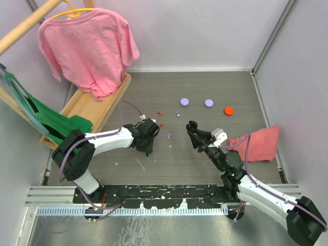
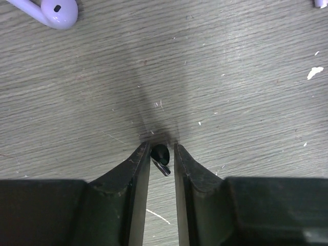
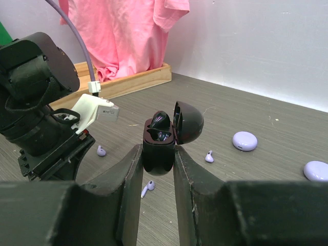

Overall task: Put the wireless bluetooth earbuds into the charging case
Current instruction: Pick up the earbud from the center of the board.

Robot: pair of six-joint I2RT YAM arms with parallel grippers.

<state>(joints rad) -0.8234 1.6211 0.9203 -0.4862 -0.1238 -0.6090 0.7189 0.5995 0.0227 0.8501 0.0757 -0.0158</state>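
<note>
- The left gripper point(image 2: 162, 145) is lowered to the table point(image 1: 205, 159), left of centre, with its fingers drawn narrow.
- A black earbud point(image 2: 160, 154) is seen lying on the wood between those fingertips. Its rounded head is turned away from the wrist, and its stem is slanted back towards the wrist and the right-hand finger, so the long axis runs diagonally across the gap.
- The earbud is touched or nearly touched on both sides; whether it is truly pinched cannot be told.
- The right gripper point(image 3: 158, 148) is raised above the table, just right of centre and apart from the left one, and is clamped on the charging case point(image 3: 156, 160).
- The case is held upright with its opening turned upwards. Its lid point(image 3: 188, 122) is swung open and stands on edge at the side away from the left arm.
- A second black earbud point(image 3: 160, 121) is seated in one socket of the case, head uppermost.
- A lilac earbud point(image 2: 48, 10) is seen lying on the table beyond the left fingertips.
- Farther out, two lilac discs point(image 1: 184, 102) point(image 1: 209, 103) and an orange disc point(image 1: 228, 109) are set in a row.
- A pink cloth point(image 1: 259, 143) is heaped at the right edge.
- At the far left, a pink shirt point(image 1: 87, 46) is hung over a wooden rack point(image 1: 87, 105).
</note>
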